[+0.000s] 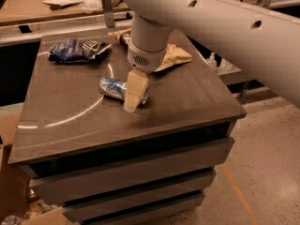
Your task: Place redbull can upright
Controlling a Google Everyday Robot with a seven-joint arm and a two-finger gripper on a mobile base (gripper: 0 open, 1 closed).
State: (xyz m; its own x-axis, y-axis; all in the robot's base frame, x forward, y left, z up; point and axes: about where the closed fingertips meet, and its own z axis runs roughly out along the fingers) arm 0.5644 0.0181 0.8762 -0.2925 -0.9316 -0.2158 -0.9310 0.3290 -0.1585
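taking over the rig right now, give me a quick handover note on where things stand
Gripper: low over the middle of the grey-brown table top, in front of the can's right end. Whether it holds the can cannot be told.
Slim silver and blue aluminium redbull can: lying on its side, partly hidden by the gripper.
Dark blue snack bag at back left and brown and yellow chip bag at back right, both apart from the can.
Done: can not yet upright.
Left: secure it, stand it up, release.

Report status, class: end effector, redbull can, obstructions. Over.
Copy: end effector low, at redbull can. Can on its side on cabinet top. Blue bag, chip bag behind, apart.
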